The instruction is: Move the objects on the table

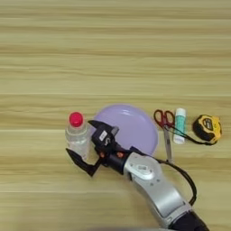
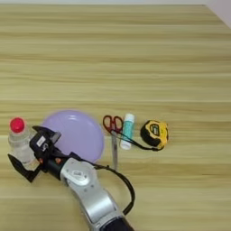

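The right gripper [image 1: 85, 145], fingers spread apart, flanks a red-capped clear bottle [image 1: 77, 134] at the lilac plate's [image 1: 135, 124] nine o'clock. Scissors [image 1: 165, 128], glue stick [image 1: 180, 125] and tape measure [image 1: 208, 128] lie at three o'clock.

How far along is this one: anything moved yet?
Nothing looks moved yet: scissors, glue stick and tape measure lie in a row right of the empty plate. In hand: the open right gripper brackets the upright bottle. Everything remains.
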Available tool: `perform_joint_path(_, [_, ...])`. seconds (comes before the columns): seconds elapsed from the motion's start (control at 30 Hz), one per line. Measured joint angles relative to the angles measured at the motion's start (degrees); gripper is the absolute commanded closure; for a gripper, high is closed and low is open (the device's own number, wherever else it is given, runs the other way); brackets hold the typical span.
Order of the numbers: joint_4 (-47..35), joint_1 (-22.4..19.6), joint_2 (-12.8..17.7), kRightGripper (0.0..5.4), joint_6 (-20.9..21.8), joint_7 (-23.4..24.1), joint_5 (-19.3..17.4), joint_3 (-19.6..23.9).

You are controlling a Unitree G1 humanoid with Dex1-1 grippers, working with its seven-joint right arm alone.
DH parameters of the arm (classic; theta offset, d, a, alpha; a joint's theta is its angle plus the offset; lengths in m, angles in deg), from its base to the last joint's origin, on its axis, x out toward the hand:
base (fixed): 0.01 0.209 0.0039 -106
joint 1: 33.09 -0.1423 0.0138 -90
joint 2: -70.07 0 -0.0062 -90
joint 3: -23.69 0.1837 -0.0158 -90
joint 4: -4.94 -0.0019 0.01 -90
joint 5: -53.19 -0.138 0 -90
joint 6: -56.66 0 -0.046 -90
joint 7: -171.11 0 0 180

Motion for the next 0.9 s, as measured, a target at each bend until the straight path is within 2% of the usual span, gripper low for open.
perform_joint_path(0.2, [4.3,-2.4,-1.3,0.04,0.9,0.0,0.7,0.1])
perform_joint_path(0.6, [7.9,-4.0,-2.7,0.04,3.2,-0.2,0.7,0.8])
perform_joint_path(0.9, [10.8,-4.7,-3.3,1.32,5.4,-1.1,0.6,1.4])
